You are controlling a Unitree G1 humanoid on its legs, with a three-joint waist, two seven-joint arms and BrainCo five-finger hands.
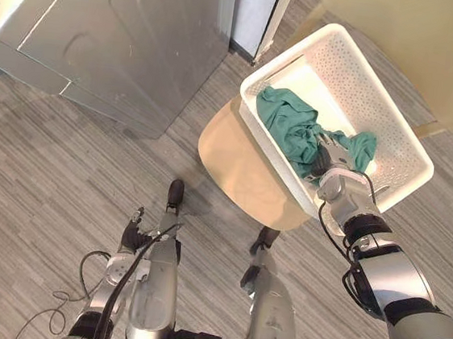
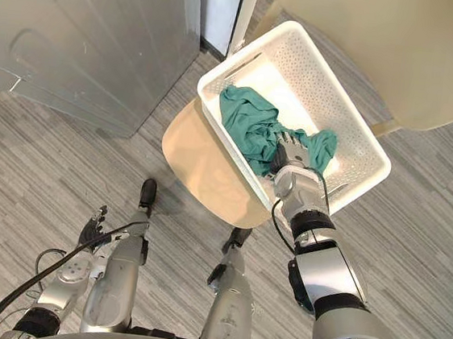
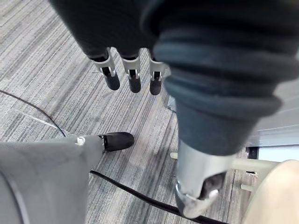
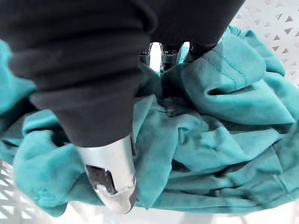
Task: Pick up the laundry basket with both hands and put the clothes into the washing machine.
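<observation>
Silver washing machine off to left, well apart from basket. White laundry basket sits on round beige surface, teal clothes heaped inside. Right hand down in clothes, can't tell if it's grasping. Left hand hangs low over floor, released.

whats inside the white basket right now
A crumpled teal garment, with the right hand pushed into it. Bare basket floor shows beside it; anything under the cloth is covered.
</observation>
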